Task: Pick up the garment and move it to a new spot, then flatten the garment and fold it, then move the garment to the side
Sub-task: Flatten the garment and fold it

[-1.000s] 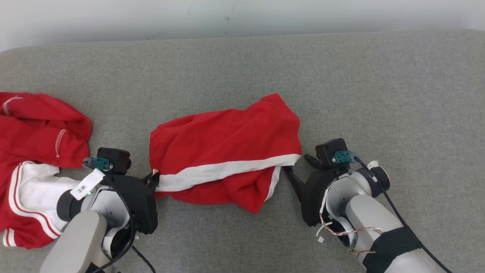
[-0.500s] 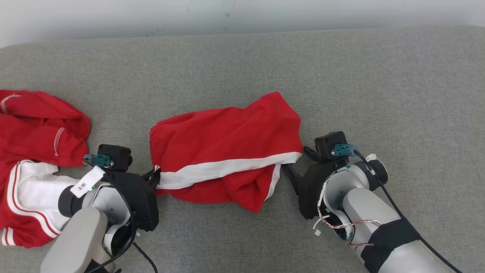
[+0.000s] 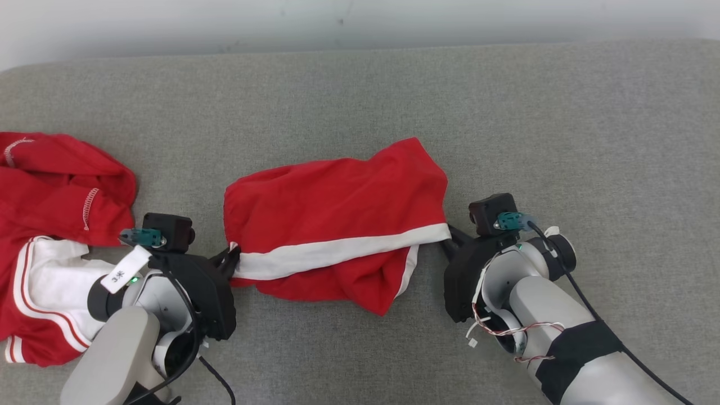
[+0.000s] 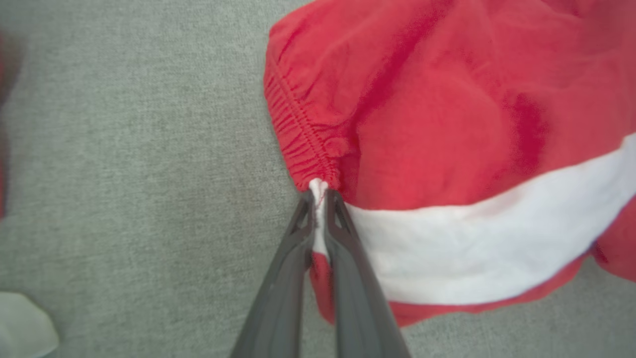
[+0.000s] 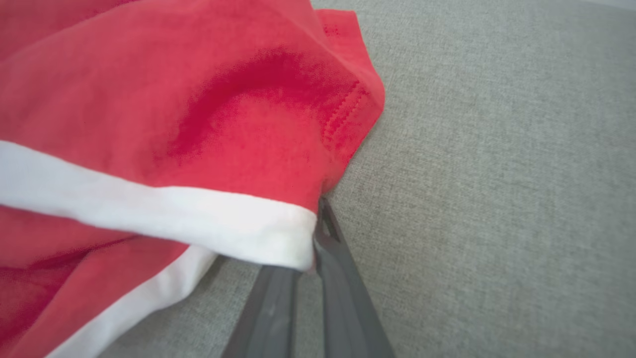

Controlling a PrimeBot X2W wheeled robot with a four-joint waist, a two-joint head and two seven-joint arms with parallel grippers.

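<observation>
The garment (image 3: 337, 219), red shorts with a white side stripe, lies crumpled in the middle of the grey cushion. My left gripper (image 3: 232, 256) is shut on its left end, where the white stripe meets the gathered waistband (image 4: 303, 144); the left wrist view shows the cloth pinched between the tips of that gripper (image 4: 319, 196). My right gripper (image 3: 450, 239) is shut on the right end of the stripe at the leg hem. In the right wrist view the white hem (image 5: 238, 228) drapes over the tips of the right gripper (image 5: 315, 233).
A second heap of red and white clothing (image 3: 50, 225) lies at the left edge, just behind my left wrist. Grey cushion (image 3: 534, 124) stretches bare to the right and back, ending at a pale wall (image 3: 337, 22).
My right gripper stood open beside the hem and has now closed on it, edging slightly towards the garment. The left gripper keeps its hold.
</observation>
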